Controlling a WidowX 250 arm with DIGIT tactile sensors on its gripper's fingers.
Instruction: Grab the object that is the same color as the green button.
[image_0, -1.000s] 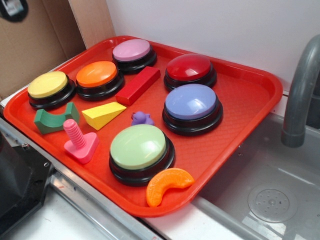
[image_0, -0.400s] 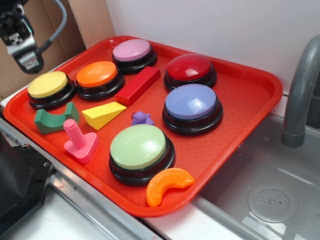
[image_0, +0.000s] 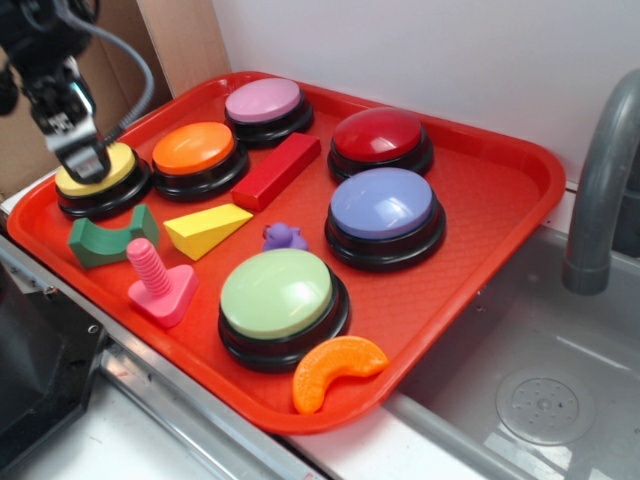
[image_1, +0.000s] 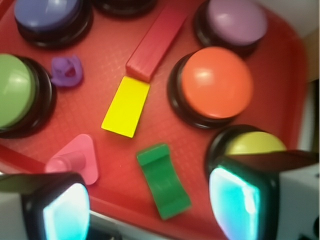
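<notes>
The dark green arch block lies at the left edge of the red tray, between the yellow-domed button and the pink screw. The pale green button stands at the tray's front. My gripper hangs over the yellow button, just behind the green block and apart from it. In the wrist view the green block shows below, between my spread fingers; the gripper is open and holds nothing. The green button is at that view's left edge.
A yellow wedge, a red bar and a small purple figure lie mid-tray. Orange, mauve, red and lavender buttons stand around. An orange crescent lies in front. A grey faucet rises at right.
My gripper has come in from the upper left and dropped down to hover over the yellow button. Nothing on the tray has moved.
</notes>
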